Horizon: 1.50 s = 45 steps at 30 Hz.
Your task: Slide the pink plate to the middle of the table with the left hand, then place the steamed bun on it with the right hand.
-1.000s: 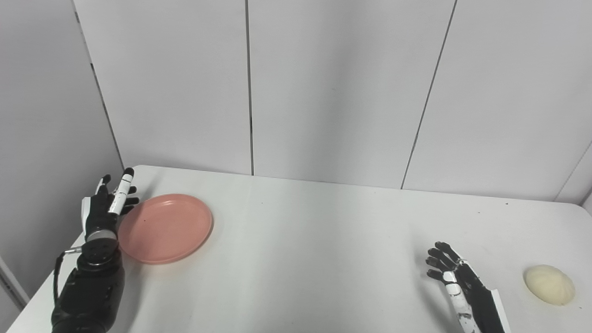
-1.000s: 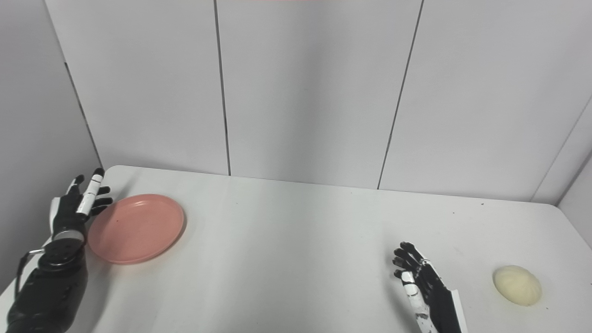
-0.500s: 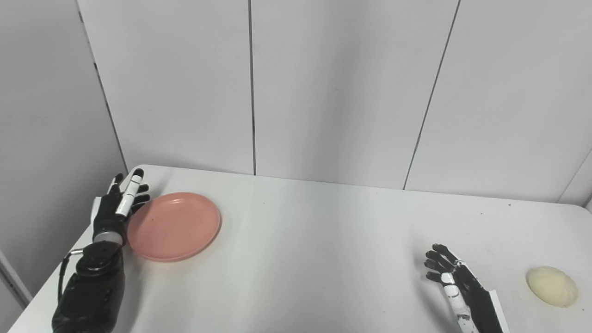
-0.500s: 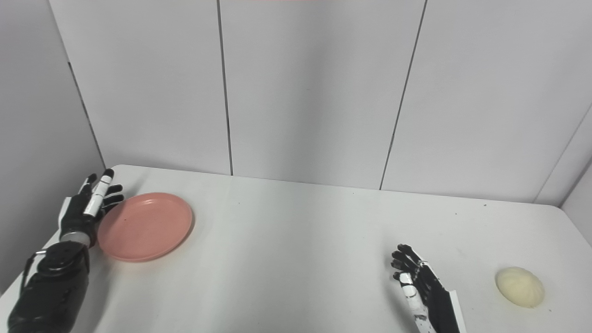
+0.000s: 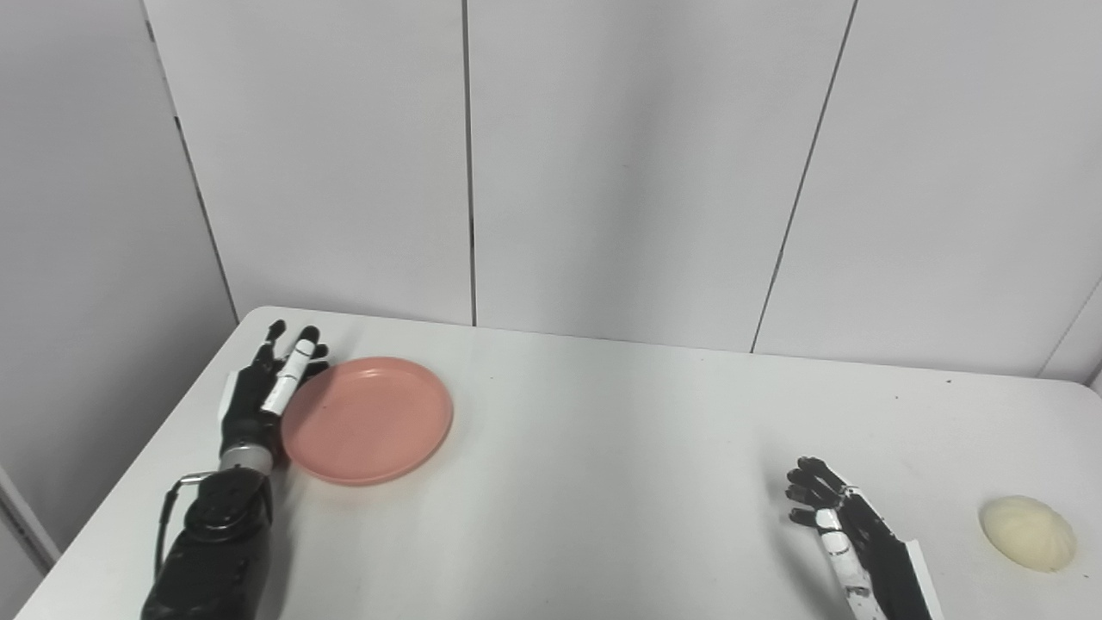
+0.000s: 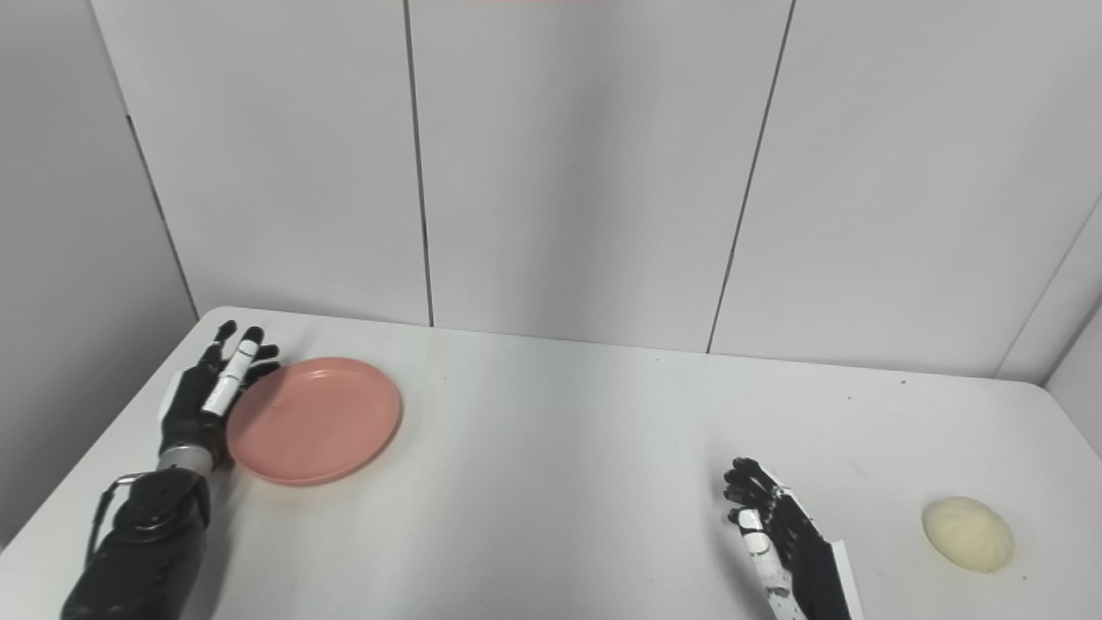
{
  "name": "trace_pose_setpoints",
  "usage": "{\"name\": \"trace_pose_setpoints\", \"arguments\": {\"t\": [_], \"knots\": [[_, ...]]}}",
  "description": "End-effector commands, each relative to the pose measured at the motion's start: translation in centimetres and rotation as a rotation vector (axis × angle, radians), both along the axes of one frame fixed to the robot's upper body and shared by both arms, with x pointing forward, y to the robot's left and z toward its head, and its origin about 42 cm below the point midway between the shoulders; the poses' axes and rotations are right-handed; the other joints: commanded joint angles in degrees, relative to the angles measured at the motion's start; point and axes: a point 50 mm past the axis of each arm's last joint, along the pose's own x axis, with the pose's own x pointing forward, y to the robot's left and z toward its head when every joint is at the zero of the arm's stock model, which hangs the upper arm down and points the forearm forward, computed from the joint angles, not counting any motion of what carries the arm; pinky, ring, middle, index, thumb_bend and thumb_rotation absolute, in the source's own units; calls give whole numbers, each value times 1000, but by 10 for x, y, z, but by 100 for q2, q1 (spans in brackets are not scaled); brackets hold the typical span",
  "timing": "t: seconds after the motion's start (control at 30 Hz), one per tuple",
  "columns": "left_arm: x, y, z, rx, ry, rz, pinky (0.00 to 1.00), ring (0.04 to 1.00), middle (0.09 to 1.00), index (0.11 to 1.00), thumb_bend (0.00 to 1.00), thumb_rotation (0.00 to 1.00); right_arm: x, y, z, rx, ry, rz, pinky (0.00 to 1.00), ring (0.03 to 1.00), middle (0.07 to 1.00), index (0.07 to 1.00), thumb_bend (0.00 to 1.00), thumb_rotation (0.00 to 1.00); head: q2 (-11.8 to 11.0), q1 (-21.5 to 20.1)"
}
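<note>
A white bench [image 5: 603,448] stands against a wall of pale grey panels [image 5: 637,164] with thin dark seams between them.

The pink plate [image 5: 368,419] lies flat on the left part of the bench, well short of the middle, closer to the far edge than to the near one. It holds nothing.

The left hand [image 5: 258,400] sits at the plate's left edge, its arm coming up from the near left corner. The hand is turned on its edge, palm toward the plate, its fingers [image 5: 288,383] stretched toward the far side and spread a little apart, with nothing held. Its inner side lies against the plate's left rim; the fingers run along the far-left curve of that rim. Whether the hand rests on the bench or stands just above it cannot be told.

The steamed bun [image 5: 1026,532] rests on the bench near the right end, toward the near edge, well apart from the plate. It is pale cream, rounded, with faint pleats on top.

The right hand [image 5: 839,521] is at the near right of the bench, to the left of the bun and clearly apart from it. Its fingers [image 6: 749,489] are apart and slightly curled, pointing far and left, holding nothing. Its arm runs out of the bottom edge.
</note>
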Motion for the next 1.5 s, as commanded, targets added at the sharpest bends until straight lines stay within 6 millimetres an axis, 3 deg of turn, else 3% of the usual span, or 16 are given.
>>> {"name": "trace_pose_setpoints", "arguments": {"t": [0.0,0.47,0.7,1.13,1.33,1.47], "knots": [[6,-28,6,7,-12,-96,715,695,707,917,742,666,-10,6,-17,25,57,-11,731,776,786,784,369,857,7,-4],[-1,-89,11,23,3,-253,711,697,709,910,699,669,-9,13,-15,30,60,-12,717,770,785,780,358,822,40,-216],[-10,-119,11,14,11,-293,708,702,706,932,728,687,-10,23,-13,33,68,-27,702,760,784,772,356,752,119,-550],[-22,-159,13,40,10,-408,717,705,699,922,697,666,-12,46,-5,20,66,-38,680,747,766,733,352,786,302,-1311],[-30,-173,9,35,3,-433,781,742,733,948,708,697,-11,53,-6,13,69,-43,682,739,761,730,358,803,338,-1458],[-36,-183,9,-74,12,-412,862,771,758,965,678,699,-11,57,-6,22,64,-49,676,737,758,724,352,790,365,-1544]]}}
